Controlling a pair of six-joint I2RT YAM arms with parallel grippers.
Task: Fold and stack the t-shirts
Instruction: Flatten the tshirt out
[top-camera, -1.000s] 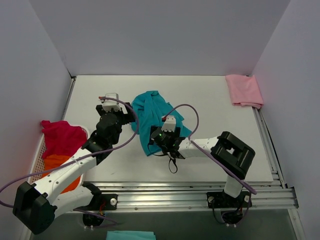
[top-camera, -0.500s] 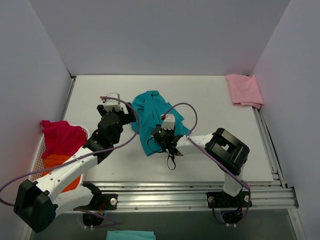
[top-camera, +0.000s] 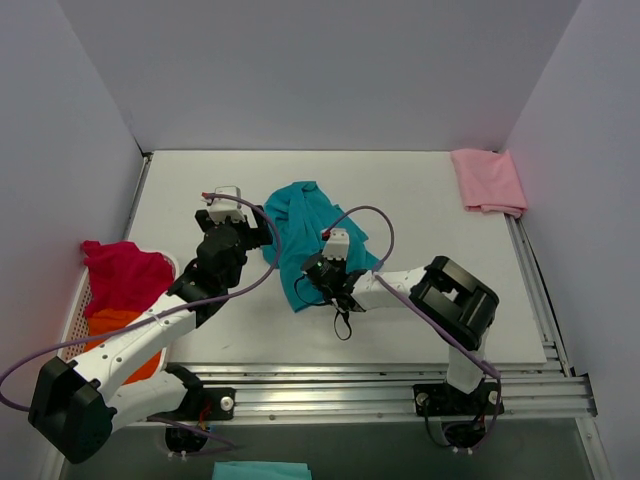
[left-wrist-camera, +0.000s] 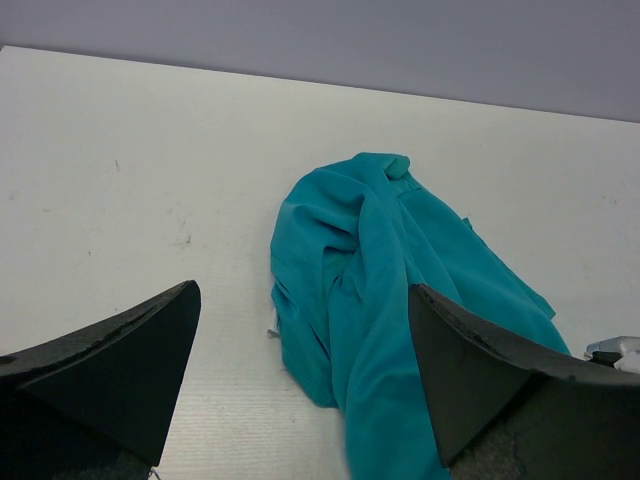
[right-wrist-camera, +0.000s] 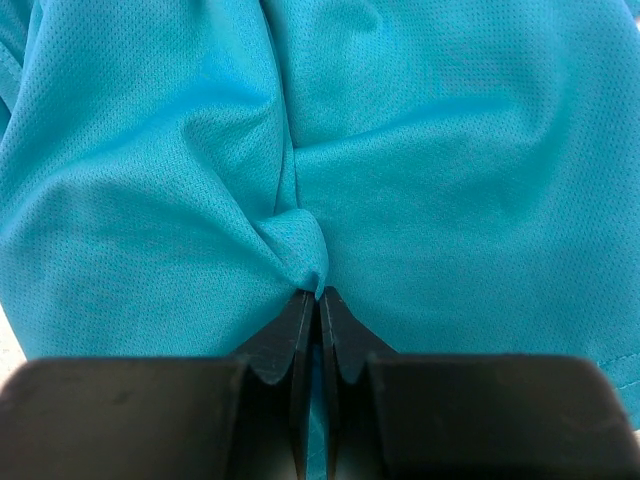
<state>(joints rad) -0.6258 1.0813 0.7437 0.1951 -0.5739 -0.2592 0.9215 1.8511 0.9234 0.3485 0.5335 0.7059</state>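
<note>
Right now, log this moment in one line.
left gripper open near teal t-shirt | right gripper shut on teal t-shirt | pink t-shirt folded

The teal shirt (top-camera: 300, 235) was one solid blue-green with no print; close up, its cloth showed a fine mesh of tiny dots. The pink shirt (top-camera: 488, 180) was a plain pale pink, the red shirt (top-camera: 125, 270) a deep magenta-red and the orange shirt (top-camera: 112, 323) a bright plain orange. The basket (top-camera: 74, 312) was white, dotted with small holes. The table (top-camera: 430, 250) was white with a few faint grey marks. The left arm (top-camera: 130, 350) and right arm (top-camera: 400, 285) were black and white, with purple cables (top-camera: 380, 225). The left gripper (left-wrist-camera: 302, 288) and right gripper (right-wrist-camera: 318, 295) had black fingers.
</note>
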